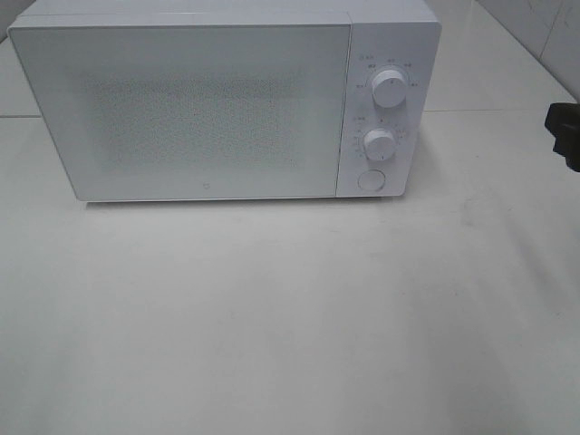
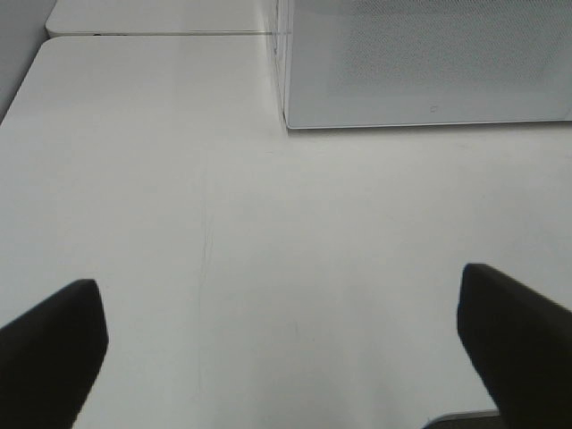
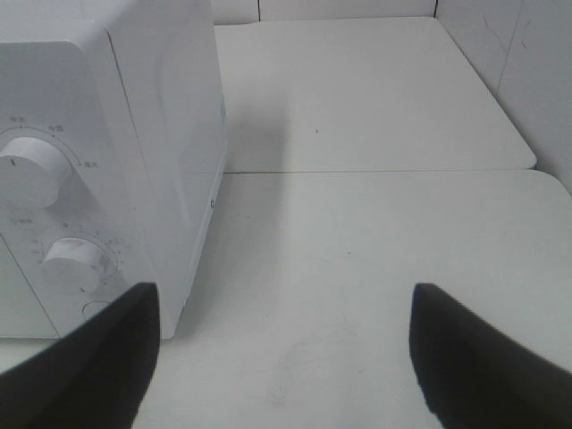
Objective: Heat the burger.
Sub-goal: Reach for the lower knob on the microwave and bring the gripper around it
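The burger is seen in none of the three views; whether it sits behind the closed door (image 1: 181,109) of the microwave (image 1: 390,27) cannot be told, since the frosted panel shows nothing inside, so its heading and long axis cannot be given either. The relation that is judged to matter is therefore that of the grippers to the microwave front. The upper knob (image 1: 389,87), the lower knob (image 1: 380,144) and the round button (image 1: 369,180) are stacked on the right end of the front. They are shown close beside the right gripper (image 3: 284,290), whose jaws are spread with nothing between them. The left gripper (image 2: 277,277) is likewise held wide apart and empty above the bare table (image 2: 179,179), facing the door's left lower corner. The door's long axis is laid across the table, left to right. The right arm is judged nearer to the controls and the left to the door's far edge.
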